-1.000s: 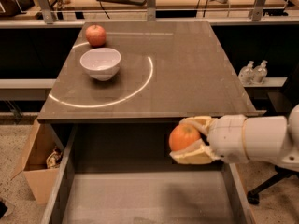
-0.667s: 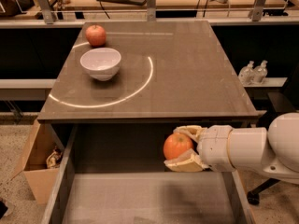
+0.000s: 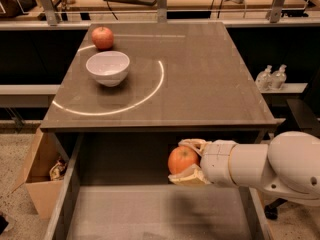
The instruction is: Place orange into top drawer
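End effector (image 3: 181, 162) clamps orange (image 3: 182, 158) over top drawer (image 3: 135, 215), bare btm.

We record that the gripper (image 3: 187, 162), with the orange (image 3: 181, 160) clasped between its fingers, has shifted toward 8 o'clock in the camera view since one second ago. Then the fruit hung just below the front edge of the tabletop (image 3: 200, 84). Now it hangs further below that edge, over the rear part of the open top drawer (image 3: 67, 194). The white arm (image 3: 250, 164) reaches further in from 3 o'clock, and its rounded joint now shows at the right border.
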